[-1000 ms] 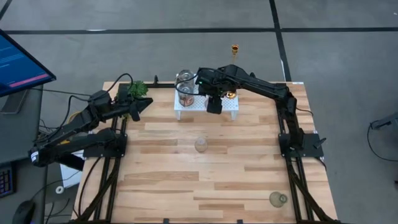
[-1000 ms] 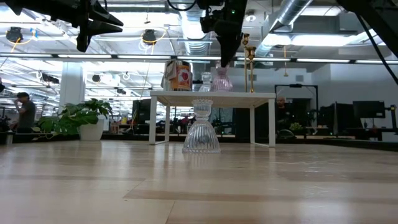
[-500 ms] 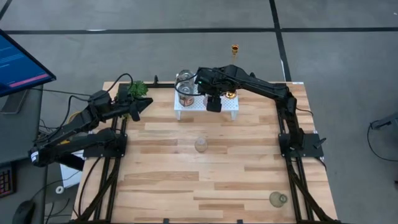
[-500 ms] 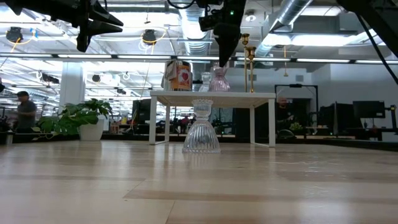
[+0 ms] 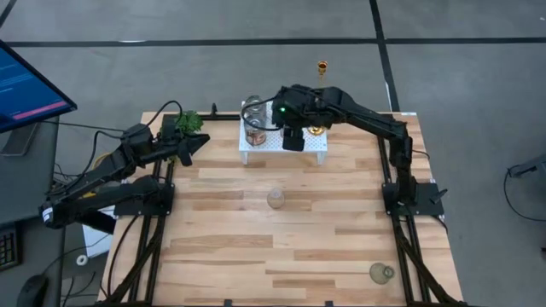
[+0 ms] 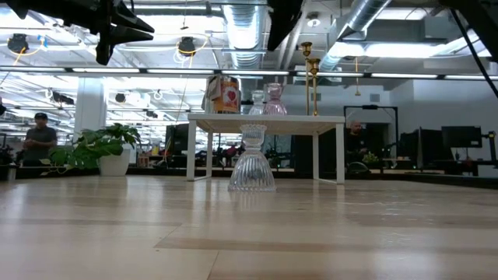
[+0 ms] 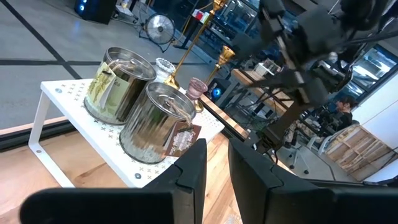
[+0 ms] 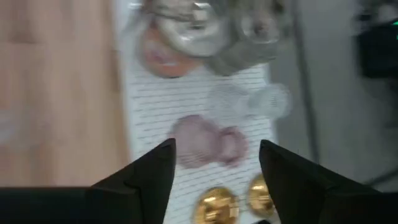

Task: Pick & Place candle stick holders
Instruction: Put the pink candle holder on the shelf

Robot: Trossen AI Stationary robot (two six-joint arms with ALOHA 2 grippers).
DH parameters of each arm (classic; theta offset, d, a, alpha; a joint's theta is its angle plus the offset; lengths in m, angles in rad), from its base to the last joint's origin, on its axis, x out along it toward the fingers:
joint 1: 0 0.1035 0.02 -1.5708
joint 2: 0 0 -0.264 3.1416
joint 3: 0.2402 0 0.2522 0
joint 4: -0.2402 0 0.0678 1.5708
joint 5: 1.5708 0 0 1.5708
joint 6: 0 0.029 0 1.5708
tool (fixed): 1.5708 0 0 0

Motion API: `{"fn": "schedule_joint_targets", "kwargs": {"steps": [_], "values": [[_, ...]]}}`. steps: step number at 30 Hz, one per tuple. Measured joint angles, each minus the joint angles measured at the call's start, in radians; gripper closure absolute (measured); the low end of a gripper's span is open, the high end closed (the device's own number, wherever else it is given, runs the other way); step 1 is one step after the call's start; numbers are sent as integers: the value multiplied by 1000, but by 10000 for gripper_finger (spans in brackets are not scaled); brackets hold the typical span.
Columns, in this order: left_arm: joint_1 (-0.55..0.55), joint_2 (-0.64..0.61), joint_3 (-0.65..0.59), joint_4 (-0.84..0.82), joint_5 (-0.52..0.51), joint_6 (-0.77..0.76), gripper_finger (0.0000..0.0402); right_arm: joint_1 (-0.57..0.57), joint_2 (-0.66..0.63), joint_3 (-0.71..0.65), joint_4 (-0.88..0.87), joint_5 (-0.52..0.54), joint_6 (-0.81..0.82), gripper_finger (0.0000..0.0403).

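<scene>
Two upright brass candle holders (image 8: 214, 204) stand below and to the right of the right gripper (image 8: 214, 168), its jaws wide, empty.

Looking straight down from high up; level across the table (image 6: 249, 233) from low; 2 wrist views close on the shelf (image 7: 62, 99).

It was an open-plan robotics lab: exposed ceiling ducts (image 6: 373, 15), strip lights, rows of desks with monitors (image 6: 459, 138), potted plants (image 6: 97, 148), and a person (image 6: 37, 138) standing.
</scene>
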State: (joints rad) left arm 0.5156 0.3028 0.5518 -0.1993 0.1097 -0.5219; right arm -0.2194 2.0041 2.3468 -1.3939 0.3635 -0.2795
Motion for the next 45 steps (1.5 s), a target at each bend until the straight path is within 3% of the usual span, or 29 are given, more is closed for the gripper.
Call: {"fn": "schedule_joint_targets", "kwargs": {"steps": [3,7,8,17,22,45], "values": [[0,0,0,0,0,0,335,12,-6,6,-31,-95,7,232],[0,0,0,0,0,0,335,18,18,6,-44,-149,5,366],[0,0,0,0,0,0,335,17,26,5,-43,-159,0,383],[0,0,0,0,0,0,335,-9,104,4,-28,-153,-19,400],[0,0,0,0,0,0,335,-24,133,3,-59,-89,-35,402],[0,0,0,0,0,0,335,-97,143,4,-90,32,-15,403]]}}
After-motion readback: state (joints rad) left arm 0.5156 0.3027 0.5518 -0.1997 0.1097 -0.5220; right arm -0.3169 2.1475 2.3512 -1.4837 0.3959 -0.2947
